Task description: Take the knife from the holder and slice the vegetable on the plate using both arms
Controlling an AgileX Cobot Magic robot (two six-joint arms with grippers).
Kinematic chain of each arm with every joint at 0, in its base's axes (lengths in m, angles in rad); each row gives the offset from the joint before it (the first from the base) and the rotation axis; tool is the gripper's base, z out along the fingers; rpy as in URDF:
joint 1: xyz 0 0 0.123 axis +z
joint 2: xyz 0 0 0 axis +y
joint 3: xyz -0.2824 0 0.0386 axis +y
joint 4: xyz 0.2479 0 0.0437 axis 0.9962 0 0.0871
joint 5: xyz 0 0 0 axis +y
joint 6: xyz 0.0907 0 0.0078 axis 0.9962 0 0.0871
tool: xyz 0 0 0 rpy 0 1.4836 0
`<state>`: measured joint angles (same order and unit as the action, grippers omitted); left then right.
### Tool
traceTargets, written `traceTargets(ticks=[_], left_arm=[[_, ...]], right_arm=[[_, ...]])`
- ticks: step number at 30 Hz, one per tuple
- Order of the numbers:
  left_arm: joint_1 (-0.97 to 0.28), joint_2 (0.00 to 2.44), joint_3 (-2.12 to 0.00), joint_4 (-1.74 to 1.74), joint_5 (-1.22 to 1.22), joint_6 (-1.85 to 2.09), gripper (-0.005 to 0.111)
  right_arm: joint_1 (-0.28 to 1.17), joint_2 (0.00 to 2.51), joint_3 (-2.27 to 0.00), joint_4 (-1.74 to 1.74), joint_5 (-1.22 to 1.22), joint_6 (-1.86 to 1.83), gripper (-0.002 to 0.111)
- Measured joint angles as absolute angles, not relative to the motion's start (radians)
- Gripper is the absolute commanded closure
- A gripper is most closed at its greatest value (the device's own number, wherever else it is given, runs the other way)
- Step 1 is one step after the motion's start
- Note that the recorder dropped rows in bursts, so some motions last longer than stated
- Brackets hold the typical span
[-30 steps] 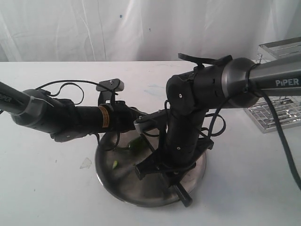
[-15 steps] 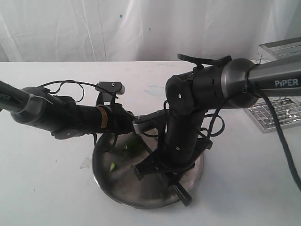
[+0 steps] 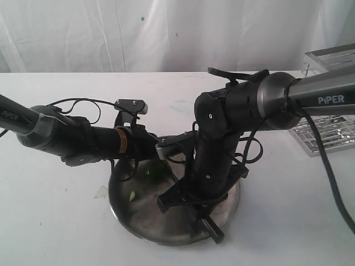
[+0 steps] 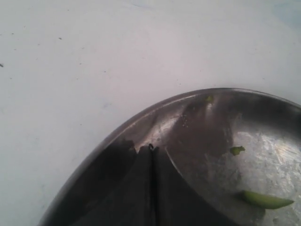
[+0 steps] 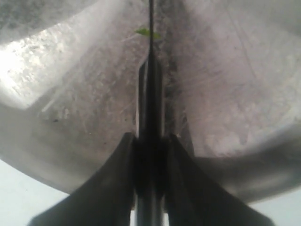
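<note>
The dull steel plate point(image 3: 138, 221) lies in the middle of the table. The green vegetable point(image 3: 153, 172) rests on its far left part, with a small cut bit point(image 3: 133, 195) nearer the rim. My left gripper point(image 3: 164, 148) hangs shut just over the plate beside the vegetable; its tips point(image 4: 151, 149) show nothing between them, and a green piece point(image 4: 263, 200) lies off to one side. My right gripper point(image 5: 150, 139) is shut on the handle of the black knife point(image 5: 151, 94), whose blade runs across the plate point(image 5: 70, 117) to a green scrap point(image 5: 147, 32). The handle end point(image 3: 214, 230) sticks out near the front rim.
The chrome wire holder point(image 3: 327, 133) stands at the right edge of the table, partly behind the right arm. A small pale scrap point(image 3: 101, 192) lies on the table left of the plate. Cables hang from both arms over the plate.
The plate has slid a little to the left. The left gripper has drifted slightly left and down with it. Both grips are unchanged.
</note>
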<state>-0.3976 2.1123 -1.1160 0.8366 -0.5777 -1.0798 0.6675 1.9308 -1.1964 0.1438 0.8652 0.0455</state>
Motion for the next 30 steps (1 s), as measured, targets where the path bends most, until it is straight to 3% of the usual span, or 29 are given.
traceTargets(ticks=[22,30], left_arm=[[-0.371,2.021,-1.102,0.883,-0.524,-1.067,0.107],[-0.371,2.014,-1.049,0.896,-0.654,-1.16,0.107]], right_arm=[[0.64,1.972,-1.224,0.188,0.922,0.018,0.108],[0.639,1.972,-1.224,0.19,0.922,0.018,0.108]])
